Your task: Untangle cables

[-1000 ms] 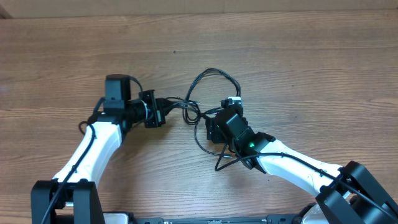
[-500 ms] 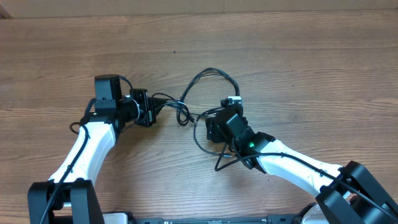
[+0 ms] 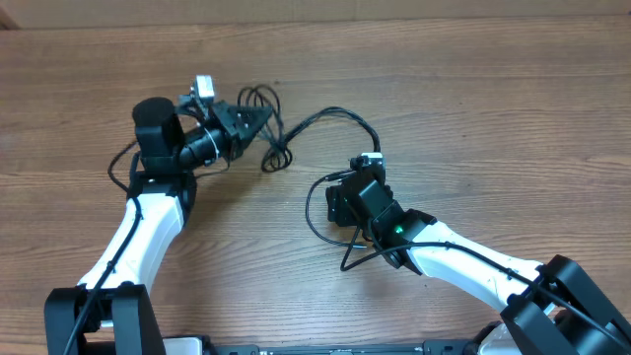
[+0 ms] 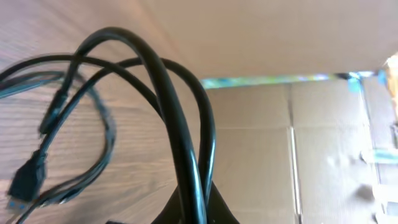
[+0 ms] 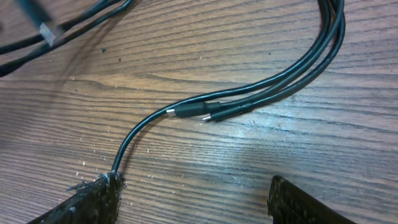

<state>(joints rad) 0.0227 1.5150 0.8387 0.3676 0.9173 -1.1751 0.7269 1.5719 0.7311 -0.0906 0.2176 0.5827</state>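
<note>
Wooden table point(image 3: 473, 89), cardboard panels point(image 4: 323, 155), perhaps a box

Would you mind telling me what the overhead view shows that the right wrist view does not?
Only overhead: the left pincer shut on a looped bunch of the cables, several strands arching together away across the table. Only right wrist: two silver-tipped plug ends lying side by side, and the right pincer open, a strand running up to one finger. Both: black cables on bare wood.
</note>
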